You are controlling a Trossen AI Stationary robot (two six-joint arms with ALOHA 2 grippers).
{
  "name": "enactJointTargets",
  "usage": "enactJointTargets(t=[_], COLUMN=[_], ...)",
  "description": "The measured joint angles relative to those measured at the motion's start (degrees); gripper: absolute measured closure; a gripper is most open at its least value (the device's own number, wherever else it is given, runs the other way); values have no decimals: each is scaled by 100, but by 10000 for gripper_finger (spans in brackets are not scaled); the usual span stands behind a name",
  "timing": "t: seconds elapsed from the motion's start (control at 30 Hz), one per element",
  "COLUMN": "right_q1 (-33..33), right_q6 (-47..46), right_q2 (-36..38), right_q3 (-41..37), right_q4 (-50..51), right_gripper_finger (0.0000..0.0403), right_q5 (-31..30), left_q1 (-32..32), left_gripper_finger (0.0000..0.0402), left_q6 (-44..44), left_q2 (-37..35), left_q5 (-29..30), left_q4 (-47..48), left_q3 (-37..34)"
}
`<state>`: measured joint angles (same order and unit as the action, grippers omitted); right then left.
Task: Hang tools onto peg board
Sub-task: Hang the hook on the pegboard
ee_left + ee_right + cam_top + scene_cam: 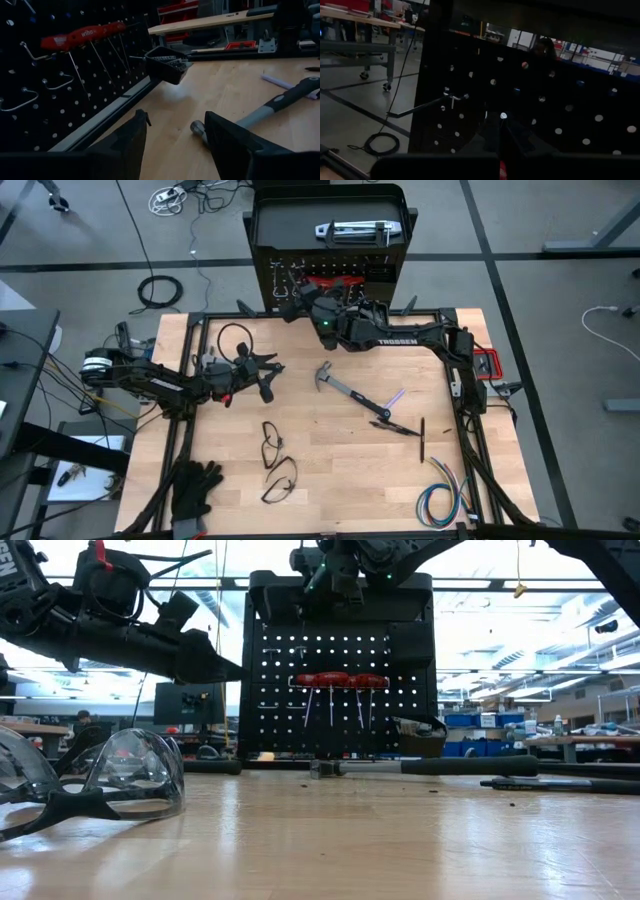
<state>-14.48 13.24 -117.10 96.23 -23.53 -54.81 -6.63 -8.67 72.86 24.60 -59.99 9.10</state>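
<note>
Reaching over the far edge of the desk [330, 480], I keep my right end effector [297, 304] pinched fully shut and up against the face of the peg board [335, 690], beside the red-handled screwdrivers [338, 680] hanging in a row on their hooks; I judge it sits there to settle a tool on its hook, though what, if anything, it grips is hidden. My left end effector [175, 137] hovers left of centre with its jaws apart and nothing between them, pointed toward the hammer [350, 393]. That hammer lies flat mid-desk, its head just beyond my left fingers [227, 142] and its handle running away to the right, so it looks like my next pick. A small black bin [167, 62] hangs low on the board.
</note>
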Motion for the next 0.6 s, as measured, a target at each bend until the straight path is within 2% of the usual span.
enactJointTargets(t=[0.3,0.6], right_q1=[-54,-64], right_q6=[4,96], right_q2=[0,2], right_q3=[0,-2], right_q4=[1,4], right_gripper_finger=[394,394], right_q5=[294,199], left_q1=[0,0], left_gripper_finger=[203,203], left_q6=[9,-15], left_q2=[0,0], left_q5=[2,24], left_q4=[-4,24], left_q3=[0,0])
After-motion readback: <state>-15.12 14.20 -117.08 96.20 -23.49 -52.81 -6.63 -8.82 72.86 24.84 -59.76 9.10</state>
